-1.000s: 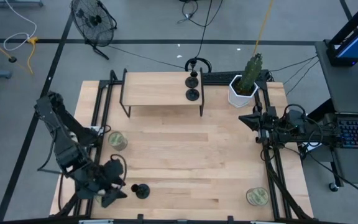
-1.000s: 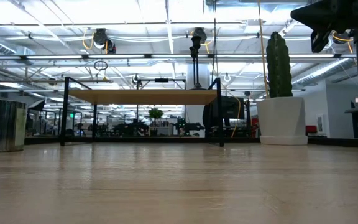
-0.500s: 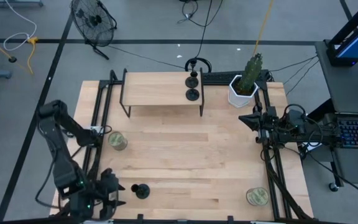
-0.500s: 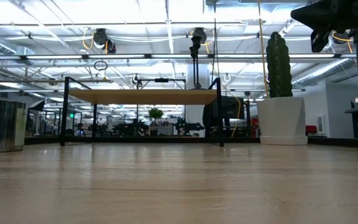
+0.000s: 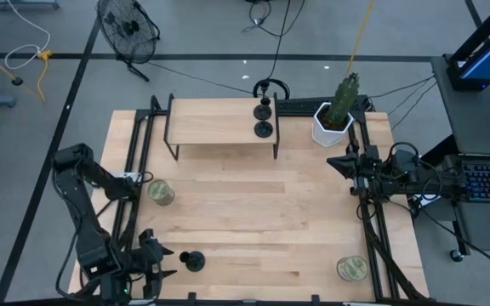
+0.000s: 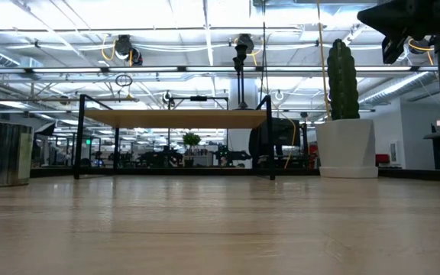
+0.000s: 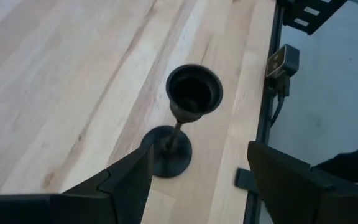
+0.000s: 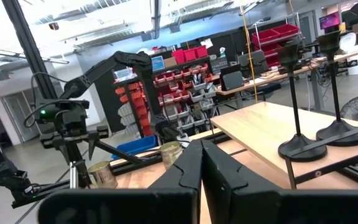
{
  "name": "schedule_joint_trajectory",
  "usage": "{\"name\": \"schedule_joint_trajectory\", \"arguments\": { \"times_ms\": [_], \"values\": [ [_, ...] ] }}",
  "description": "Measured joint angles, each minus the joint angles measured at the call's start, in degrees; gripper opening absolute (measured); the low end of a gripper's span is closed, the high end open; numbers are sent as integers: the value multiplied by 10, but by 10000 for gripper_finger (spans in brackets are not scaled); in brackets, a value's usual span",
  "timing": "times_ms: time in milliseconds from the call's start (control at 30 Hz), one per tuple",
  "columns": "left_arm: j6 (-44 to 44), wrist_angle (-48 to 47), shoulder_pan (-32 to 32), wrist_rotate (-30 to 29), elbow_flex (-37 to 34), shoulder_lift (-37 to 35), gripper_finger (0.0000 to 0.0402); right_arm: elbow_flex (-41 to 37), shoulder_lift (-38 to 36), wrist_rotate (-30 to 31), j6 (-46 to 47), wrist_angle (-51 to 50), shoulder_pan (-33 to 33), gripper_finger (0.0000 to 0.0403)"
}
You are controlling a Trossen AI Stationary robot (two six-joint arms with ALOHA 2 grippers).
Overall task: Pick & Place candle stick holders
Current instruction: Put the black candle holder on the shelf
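candle stick holder (image 7: pixel 185 118) upright on tabletop (image 5: pixel 253 212) | left hand (image 5: pixel 147 263) open, just beside | right hand (image 8: pixel 199 171) closed | left wrist view: empty cup

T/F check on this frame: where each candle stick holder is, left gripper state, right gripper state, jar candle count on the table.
1. Two candle stick holders stand on the raised shelf. True.
2. The third candle stick holder lies tipped over. False: it stands upright on the table.
3. The left gripper is open, beside that holder, not gripping it. True.
4. The right gripper is open. False: it is shut.
5. Three jar candles are on the table. False: two, one jar candle at the left, another jar candle at the near right.
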Motion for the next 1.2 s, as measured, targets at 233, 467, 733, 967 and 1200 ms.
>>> {"name": "schedule_joint_trajectory", "arguments": {
  "times_ms": [233, 467, 733, 967, 1200],
  "values": [
    [-5, -7, 7, -3, 0, 12, 269, 0, 0, 0, 7, -1, 0, 0],
    [-23, -33, 14, -9, 0, 33, 269, 0, 0, 0, 6, -1, 0, 0],
    [-33, -41, 14, -42, 0, 33, 269, 0, 0, 0, -5, -1, 0, 0],
    [-33, -29, 14, -41, 0, 33, 269, 0, 0, 2, -14, -2, 0, 0],
    [-32, -29, 14, -41, 0, 33, 269, 0, 0, 2, -15, -5, 0, 0]
  ]
}}
